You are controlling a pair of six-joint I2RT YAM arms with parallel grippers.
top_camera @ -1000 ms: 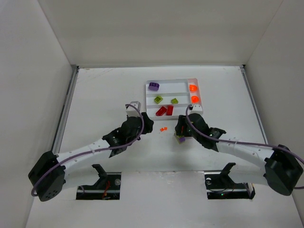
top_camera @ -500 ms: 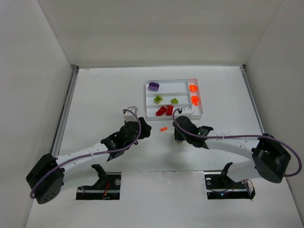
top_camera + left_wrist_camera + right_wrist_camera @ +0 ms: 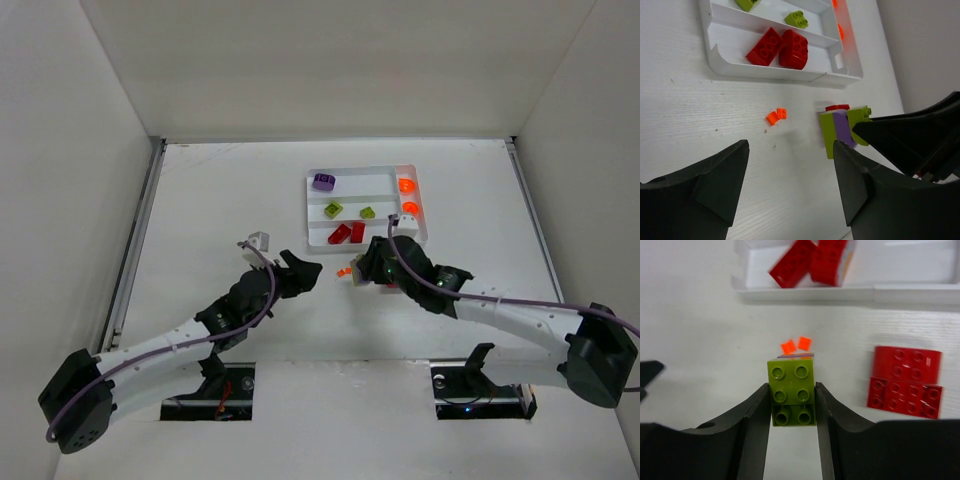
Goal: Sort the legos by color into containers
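My right gripper [image 3: 361,273] [image 3: 792,395] is shut on a stack of lime green and purple legos [image 3: 792,377], held low over the table just in front of the white tray [image 3: 312,205]. The stack also shows in the left wrist view [image 3: 842,127]. My left gripper [image 3: 306,271] [image 3: 790,150] is open and empty, left of the stack. Two tiny orange pieces lie between the grippers. The tray holds a purple brick [image 3: 323,181], two green pieces [image 3: 333,209], two red bricks [image 3: 347,233] and two orange pieces [image 3: 406,185].
A stack of red bricks [image 3: 905,382] lies on the table right of the held stack; the right arm hides it in the top view. White walls enclose the table on three sides. Bare table lies left of the tray.
My left arm has drawn back toward the near left. My right gripper has shifted a little left and toward the tray with the stack in it.
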